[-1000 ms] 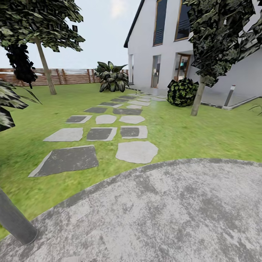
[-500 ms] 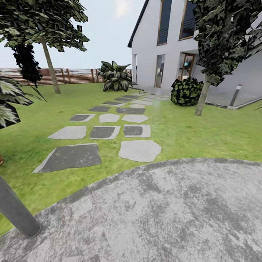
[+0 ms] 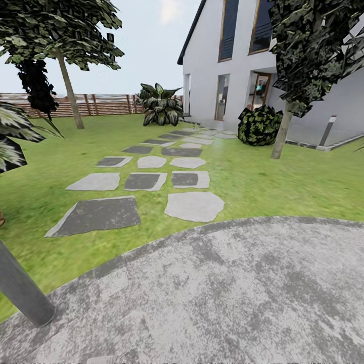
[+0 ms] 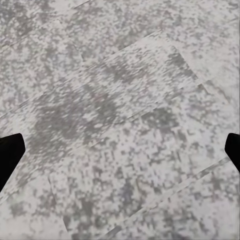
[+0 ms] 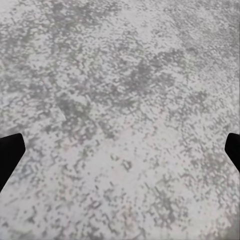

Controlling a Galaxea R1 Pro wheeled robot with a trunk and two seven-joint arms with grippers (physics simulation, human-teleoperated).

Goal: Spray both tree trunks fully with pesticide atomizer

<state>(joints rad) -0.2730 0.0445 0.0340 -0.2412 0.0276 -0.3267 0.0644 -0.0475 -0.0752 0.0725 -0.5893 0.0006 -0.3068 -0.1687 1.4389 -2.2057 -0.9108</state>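
On the near ground, a broad rounded apron of grey stone paving (image 3: 237, 293), mottled light and dark, curves against the grass lawn (image 3: 283, 187). Beyond it a path of flat stepping stones (image 3: 194, 206) runs toward the white gabled house (image 3: 222, 55); some slabs are pale and rounded, others dark and squarish with pale rims.

Two tall trees stand well apart. The left tree trunk (image 3: 71, 96) is thin at this range, pale, leaning slightly, under jagged dark green foliage. The right tree trunk (image 3: 283, 131) is pale grey-beige and rises beside a rounded dark bush (image 3: 260, 126). A brown horizontal-slat fence (image 3: 106, 104) closes the far side, with a broad-leaved plant (image 3: 161, 105) before it. A smooth grey post (image 3: 23, 293) slants up at the near left edge.

The atomizer cannot be made out anywhere on the ground here.

Left pincer (image 4: 120, 150): dark fingertips (image 4: 10, 152) at opposite edges, spread wide, nothing between, over speckled paving with slab seams. Right pincer (image 5: 120, 150): likewise spread and empty, fingertips (image 5: 10, 150) over grainy grey stone.
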